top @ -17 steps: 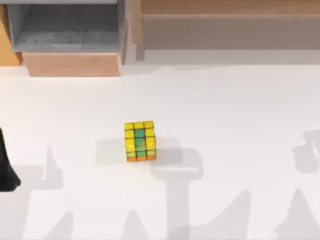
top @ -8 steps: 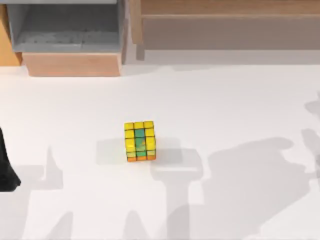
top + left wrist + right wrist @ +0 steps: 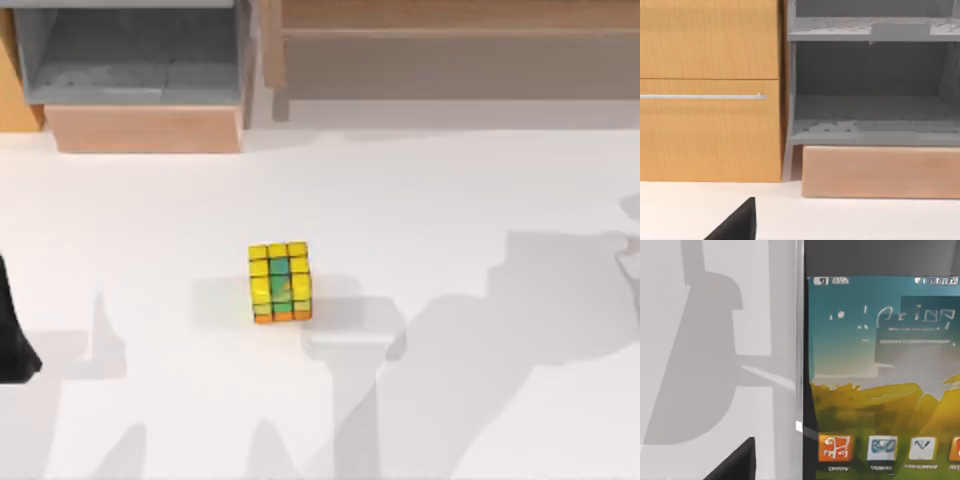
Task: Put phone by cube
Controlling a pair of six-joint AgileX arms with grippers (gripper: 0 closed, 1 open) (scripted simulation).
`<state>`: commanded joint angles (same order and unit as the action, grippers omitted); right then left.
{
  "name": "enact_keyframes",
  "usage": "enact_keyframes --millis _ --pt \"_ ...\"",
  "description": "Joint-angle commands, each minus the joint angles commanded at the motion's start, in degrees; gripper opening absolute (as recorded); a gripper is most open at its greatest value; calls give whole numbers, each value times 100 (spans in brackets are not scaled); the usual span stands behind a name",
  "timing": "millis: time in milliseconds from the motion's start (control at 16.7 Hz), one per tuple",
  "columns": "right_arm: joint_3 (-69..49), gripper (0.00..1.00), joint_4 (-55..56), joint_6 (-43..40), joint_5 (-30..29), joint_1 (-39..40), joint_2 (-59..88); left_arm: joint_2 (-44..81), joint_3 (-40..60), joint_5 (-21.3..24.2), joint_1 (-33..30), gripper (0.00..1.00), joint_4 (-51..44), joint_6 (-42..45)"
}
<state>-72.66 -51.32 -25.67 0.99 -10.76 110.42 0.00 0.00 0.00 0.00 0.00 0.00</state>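
Note:
The cube (image 3: 279, 282) stands near the middle of the white table (image 3: 450, 200), mostly yellow with a green centre strip and an orange lower edge. In the right wrist view the phone (image 3: 880, 380) is very close, with a white edge and a lit screen showing a row of app icons. The table lies behind the phone. A dark part of my right gripper (image 3: 735, 465) juts in beside the phone; whether it holds the phone is unclear. My left arm (image 3: 12, 330) is parked at the table's left edge, far from the cube.
A grey open shelf unit (image 3: 130, 60) over a wooden base stands at the back left, with a wooden cabinet (image 3: 710, 90) beside it. A long wooden bench (image 3: 450, 40) runs along the back right. Broad arm shadows (image 3: 540, 300) cover the table's right side.
The shadow on the table's right side has grown much larger and spread toward the cube. The cube and my left arm have not moved.

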Motion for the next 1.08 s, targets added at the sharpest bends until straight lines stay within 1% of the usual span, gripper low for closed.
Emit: enact_keyframes --millis 360,660,900,1080 --pt "7 100 21 5 0 22 30 0 0 0 0 100 0 0" --pt "342 100 742 15 -2 14 398 0 0 0 0 100 0 0" --pt "385 100 820 14 -2 13 458 0 0 0 0 100 0 0" --pt "385 77 820 14 -2 13 458 0 0 0 0 100 0 0"
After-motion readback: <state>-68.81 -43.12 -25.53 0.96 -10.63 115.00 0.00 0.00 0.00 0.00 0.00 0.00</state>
